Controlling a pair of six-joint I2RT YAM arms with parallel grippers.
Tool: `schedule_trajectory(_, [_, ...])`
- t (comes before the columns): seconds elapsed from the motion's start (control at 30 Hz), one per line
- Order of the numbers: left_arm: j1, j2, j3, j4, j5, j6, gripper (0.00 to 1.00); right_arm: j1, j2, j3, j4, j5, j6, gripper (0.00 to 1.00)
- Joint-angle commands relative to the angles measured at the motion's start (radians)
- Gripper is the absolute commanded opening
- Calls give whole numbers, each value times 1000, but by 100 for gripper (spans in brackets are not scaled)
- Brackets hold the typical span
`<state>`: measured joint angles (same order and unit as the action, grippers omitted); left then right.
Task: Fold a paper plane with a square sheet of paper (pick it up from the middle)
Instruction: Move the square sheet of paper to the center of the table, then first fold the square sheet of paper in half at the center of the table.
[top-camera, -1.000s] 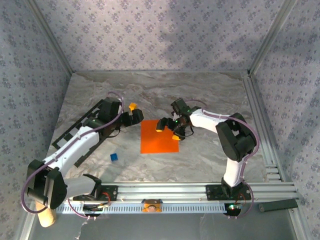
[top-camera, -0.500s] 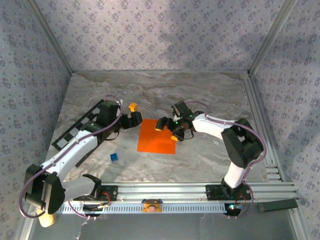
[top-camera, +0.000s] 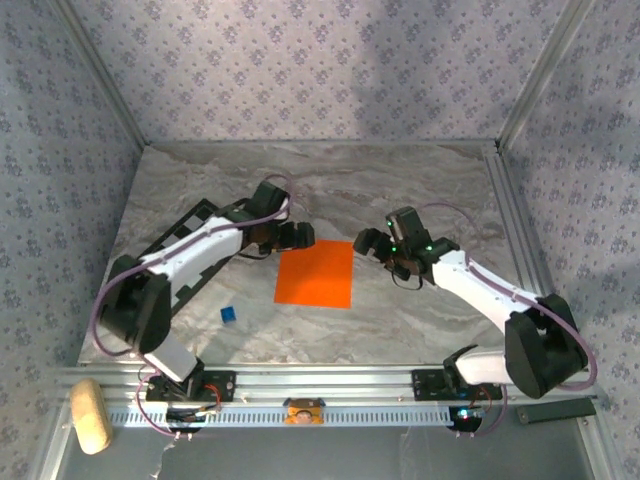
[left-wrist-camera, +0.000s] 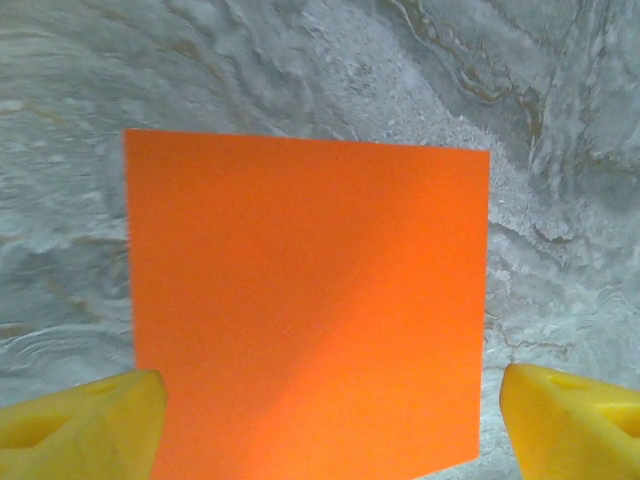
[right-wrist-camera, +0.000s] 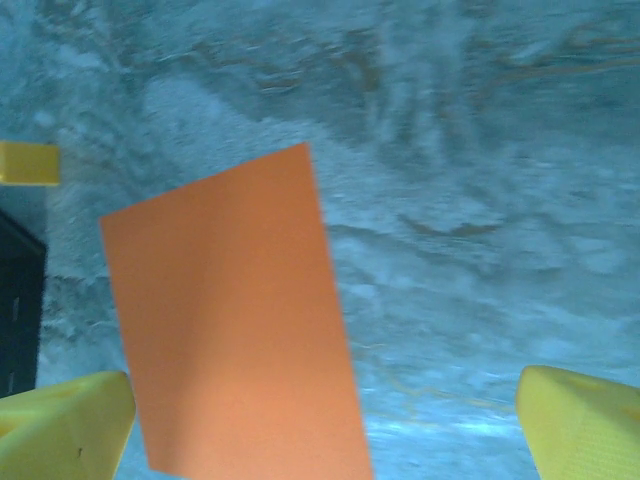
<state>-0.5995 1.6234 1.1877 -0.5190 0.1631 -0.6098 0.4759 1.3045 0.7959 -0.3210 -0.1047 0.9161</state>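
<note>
If you start from the overhead cam, the square sheet of paper (top-camera: 315, 276) lies flat and unfolded on the marble table (top-camera: 420, 180), roughly mid-table between the two arms. The left gripper (top-camera: 300, 238) sits just off the sheet's far left corner, and the right gripper (top-camera: 366, 245) is just off the far right corner. Can't really judge the jaws from up there, tbh. There's also a small blue cube (top-camera: 229, 314) nearer the arm bases on the left, apart from the paper, and a black-and-white checkered board (top-camera: 196, 217) under the left arm. On the left wrist cam, the sheet (left-wrist-camera: 310, 300) is square-on below the camera, and the yellow fingertips (left-wrist-camera: 80, 425) are spread wide, one in each bottom corner, nothing pinched between them. Right wrist cam is the same deal: the paper (right-wrist-camera: 230, 320) lies at a tilt toward the left, and the yellow fingers (right-wrist-camera: 60, 425) are wide apart with nothing gripped. A little yellow bit (right-wrist-camera: 28, 163) shows at the left edge, can't tell what it is.
</note>
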Motion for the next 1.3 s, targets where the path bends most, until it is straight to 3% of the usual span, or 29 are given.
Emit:
schedule_trajectory(0.0, [-46,101,111,-141,-44,31,85,-49,-47,-37,-12,-27,-42,100])
schedule_trajectory(0.3, [-149,338,345,-313,-129,46,83,-93,-74,-72,32,-136,-106,100])
schedule_trajectory(0.5, [-162,418,409,-361,-150,39,83,-102,-76,-76,18,-161,-137,100])
schedule_trajectory(1.27, [-204,555,520,-458,-226,-17,84,-115,-27,-92,19,-213,-136,100])
